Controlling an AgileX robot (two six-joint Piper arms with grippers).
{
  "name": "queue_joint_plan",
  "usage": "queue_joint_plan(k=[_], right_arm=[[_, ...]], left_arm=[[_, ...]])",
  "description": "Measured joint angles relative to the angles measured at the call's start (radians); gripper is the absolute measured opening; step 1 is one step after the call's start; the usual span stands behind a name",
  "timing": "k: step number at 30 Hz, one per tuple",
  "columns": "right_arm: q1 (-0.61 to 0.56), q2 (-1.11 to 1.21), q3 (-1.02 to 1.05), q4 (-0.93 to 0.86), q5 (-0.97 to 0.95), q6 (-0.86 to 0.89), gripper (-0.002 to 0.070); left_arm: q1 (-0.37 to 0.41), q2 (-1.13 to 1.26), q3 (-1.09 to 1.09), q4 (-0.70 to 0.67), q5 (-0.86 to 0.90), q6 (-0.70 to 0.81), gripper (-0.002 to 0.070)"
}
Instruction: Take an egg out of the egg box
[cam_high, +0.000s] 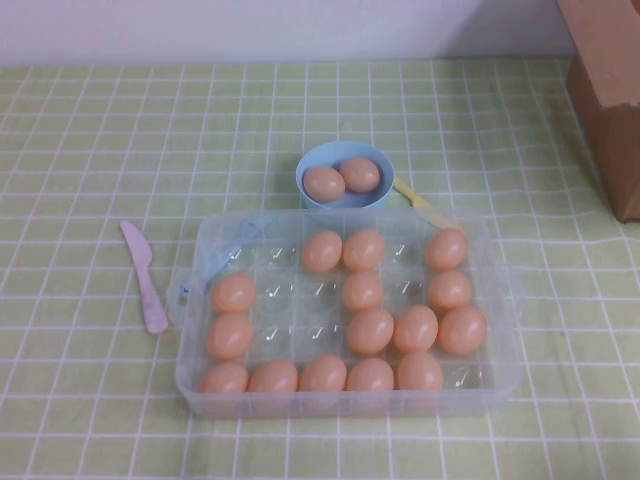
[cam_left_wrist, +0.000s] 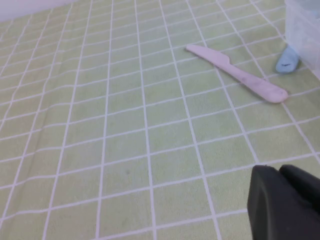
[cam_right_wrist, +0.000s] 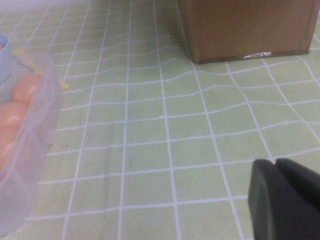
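Grippers: left gripper (cam_left_wrist: 285, 202) near knife (cam_left_wrist: 235, 73); right gripper (cam_right_wrist: 286, 199) beside egg box (cam_right_wrist: 30, 150).

Clear glossy plastic egg box (cam_high: 505, 300); smooth matt eggs (cam_high: 369, 331).

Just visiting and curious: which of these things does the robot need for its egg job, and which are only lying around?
For the job: egg box; eggs inside; left claw and right claw, both low over bare tablecloth.

Lying about: blue bowl holding two eggs; pink plastic knife; cardboard box.
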Motion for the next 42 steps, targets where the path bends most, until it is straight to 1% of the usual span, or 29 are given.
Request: queue_joint_plan(k=[5, 10, 14, 21, 25, 29, 34, 39, 40, 42], right_arm=[[0.000, 0.000, 0.000, 0.000, 0.000, 0.000, -0.0017], [0.000, 0.000, 0.000, 0.000, 0.000, 0.000, -0.0017], [0.000, 0.000, 0.000, 0.000, 0.000, 0.000, -0.0017], [0.000, 0.000, 0.000, 0.000, 0.000, 0.000, -0.0017], [0.000, 0.000, 0.000, 0.000, 0.000, 0.000, -0.0017], [0.000, 0.000, 0.000, 0.000, 0.000, 0.000, -0.0017], [0.000, 0.000, 0.000, 0.000, 0.000, 0.000, -0.0017], [0.000, 0.000, 0.000, 0.000, 0.000, 0.000, -0.0017], [0.000, 0.000, 0.000, 0.000, 0.000, 0.000, -0.0017], [0.000, 0.000, 0.000, 0.000, 0.000, 0.000, -0.0017]], left_arm=[[0.000, 0.000, 0.000, -0.033, -0.017, 0.000, -0.0004], [0.000, 0.000, 0.000, -0.117, -0.139, 0.000, -0.0004], [0.000, 0.000, 0.000, -0.135, -0.225, -0.039, -0.0004], [0.000, 0.000, 0.000, -0.142, -0.323, -0.273, -0.0003], [0.000, 0.000, 0.000, -0.147, -0.358, -0.315, -0.0004], [0.000, 0.000, 0.000, -0.148, -0.447, -0.355, -0.0004], [0.000, 0.000, 0.000, -0.149, -0.539, -0.617, -0.0004], [0.000, 0.000, 0.000, -0.149, -0.536, -0.745, -0.0004], [0.000, 0.000, -0.005, -0.149, -0.497, -0.769, -0.0004], [0.000, 0.000, -0.048, -0.127, -0.352, -0.784, -0.0004]])
